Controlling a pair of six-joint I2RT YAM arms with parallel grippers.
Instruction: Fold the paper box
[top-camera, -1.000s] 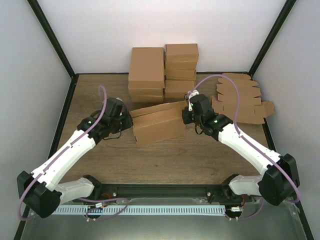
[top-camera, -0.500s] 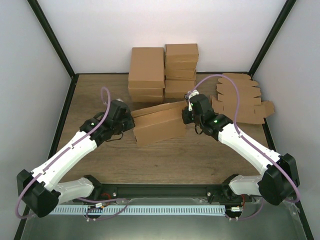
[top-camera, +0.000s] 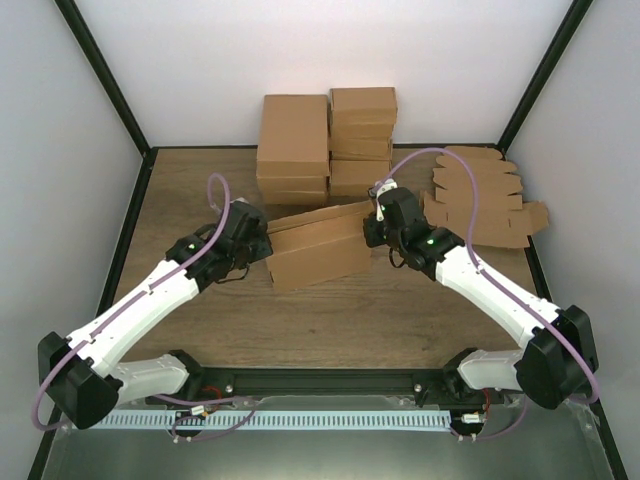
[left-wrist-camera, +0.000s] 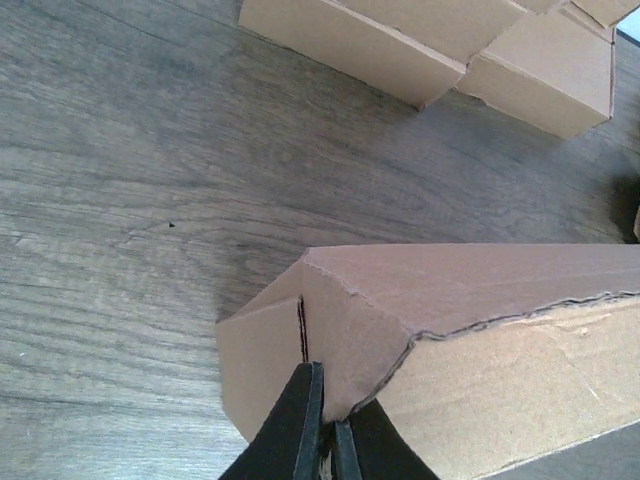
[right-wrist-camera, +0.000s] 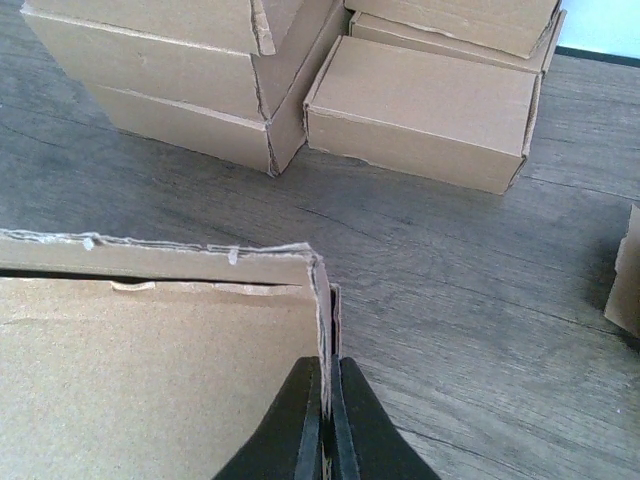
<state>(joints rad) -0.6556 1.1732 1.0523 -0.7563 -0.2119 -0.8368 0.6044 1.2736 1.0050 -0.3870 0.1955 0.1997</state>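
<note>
The paper box (top-camera: 315, 248) is a long, partly folded brown cardboard shape lying across the middle of the table. My left gripper (top-camera: 262, 248) is at its left end. In the left wrist view that gripper (left-wrist-camera: 330, 425) is shut, pinching the lower corner of the end flap (left-wrist-camera: 340, 340) of the paper box (left-wrist-camera: 480, 330). My right gripper (top-camera: 368, 232) is at the right end. In the right wrist view it (right-wrist-camera: 328, 400) is shut on the doubled upright end wall of the paper box (right-wrist-camera: 160, 360).
Stacks of folded brown boxes (top-camera: 328, 140) stand at the back centre, just behind the paper box, and show in the wrist views too (right-wrist-camera: 420, 110). A pile of flat cardboard blanks (top-camera: 478, 205) lies at the right. White walls enclose the wooden table (top-camera: 330, 320).
The left arm has shifted slightly, keeping its shut gripper at the box's left end. The right arm and the box have barely moved.
</note>
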